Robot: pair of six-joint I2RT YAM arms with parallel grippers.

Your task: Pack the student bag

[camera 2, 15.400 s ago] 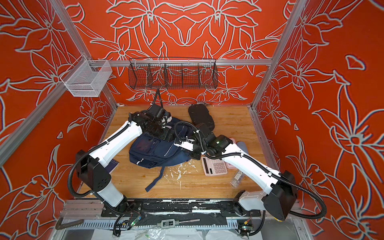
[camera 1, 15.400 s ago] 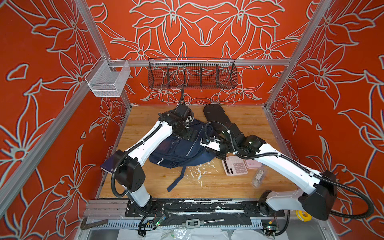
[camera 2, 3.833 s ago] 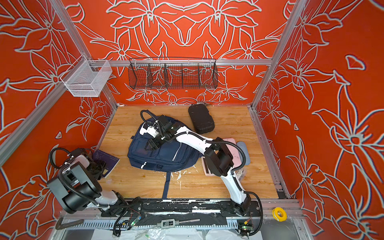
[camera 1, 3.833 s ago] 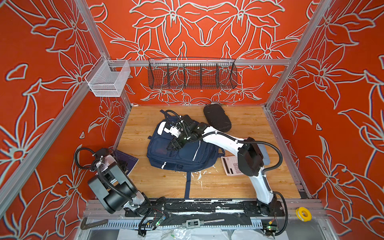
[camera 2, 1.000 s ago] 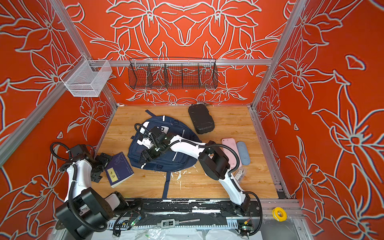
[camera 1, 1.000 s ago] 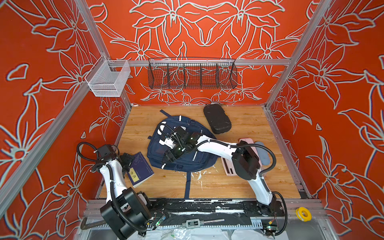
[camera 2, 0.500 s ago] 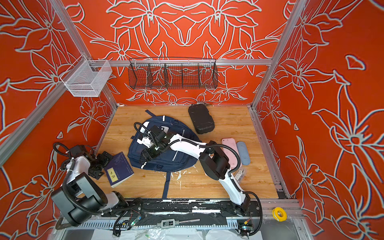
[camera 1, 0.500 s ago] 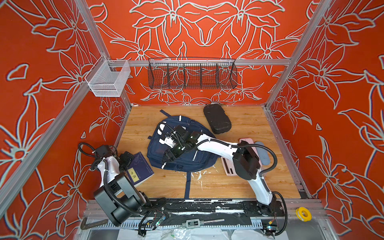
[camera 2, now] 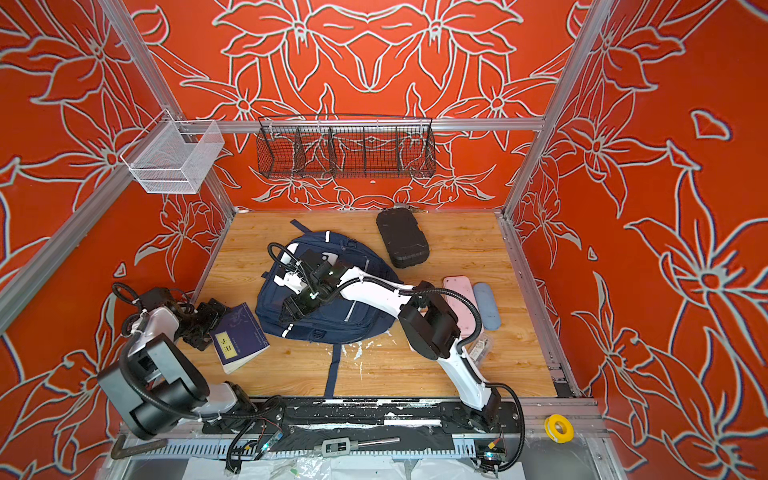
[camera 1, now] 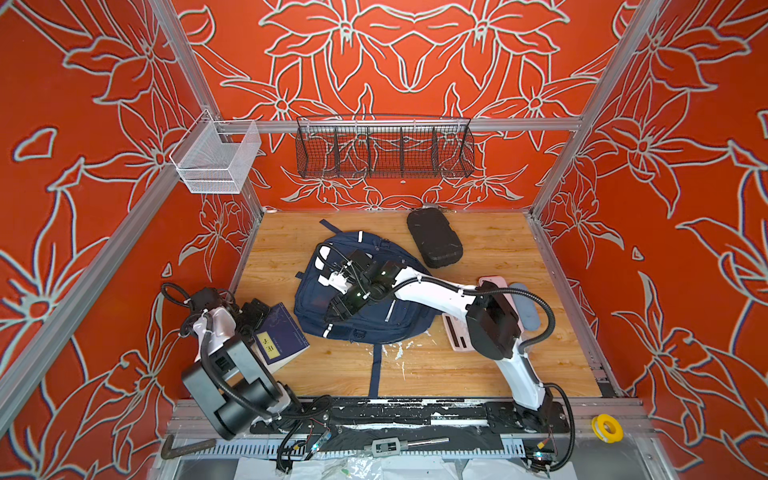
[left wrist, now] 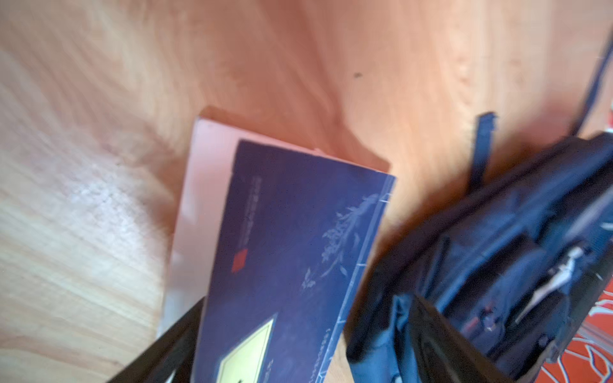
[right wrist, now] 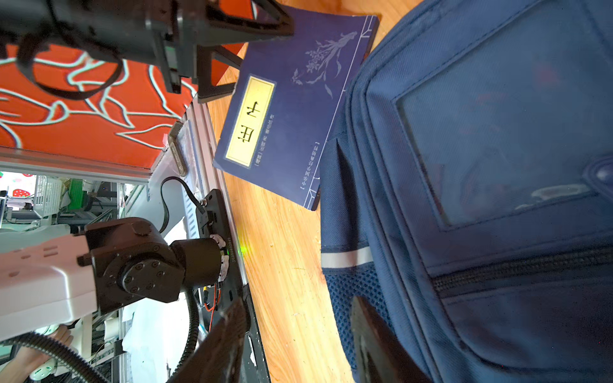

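Straddling the book (left wrist: 292,232), now slid nearer the bag (camera 1: 370,329), left gripper (left wrist: 306,300) gapes wide; right gripper (right wrist: 298,308) half-open, empty, one finger (right wrist: 374,338) against bag. Wooden table (camera 1: 498,249), orange floral walls (camera 1: 374,62).

In both top views the right arm (camera 1: 432,291) covers the middle of the student bag (camera 1: 374,332). Near the bag, a pink item (camera 1: 455,338) lies partly under that arm's elbow; type unreadable. Left wrist view blurred throughout: the book (left wrist: 292,248) beside the bag runs off the frame edge, cover lettering illegible.
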